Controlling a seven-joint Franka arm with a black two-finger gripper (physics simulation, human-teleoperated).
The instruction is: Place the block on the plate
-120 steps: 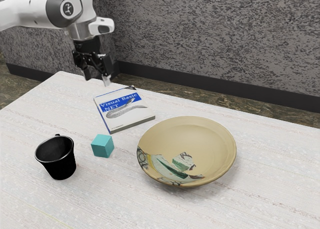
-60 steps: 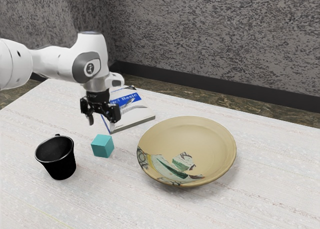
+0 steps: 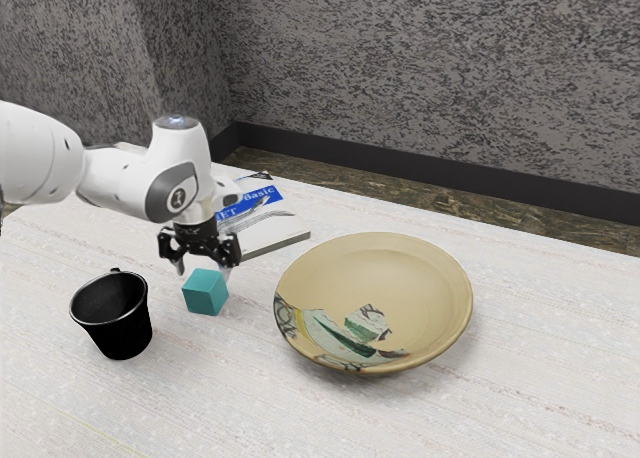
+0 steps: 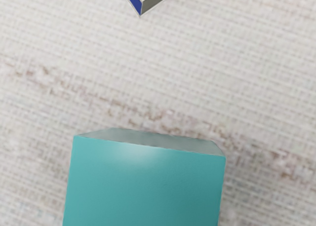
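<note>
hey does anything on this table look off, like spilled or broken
Nothing spilled or knocked over: mug upright, book flat. The plate looks a little odd, its patchy design all toward one side, but that's probably just decoration.

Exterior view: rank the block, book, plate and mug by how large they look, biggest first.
1. Plate
2. Book and mug: too close to rank, as the arm hides part of the book
3. Block

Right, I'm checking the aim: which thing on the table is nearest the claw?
The teal block: it sits right beneath the open claw, while the mug, plate and book lie farther off.
</note>
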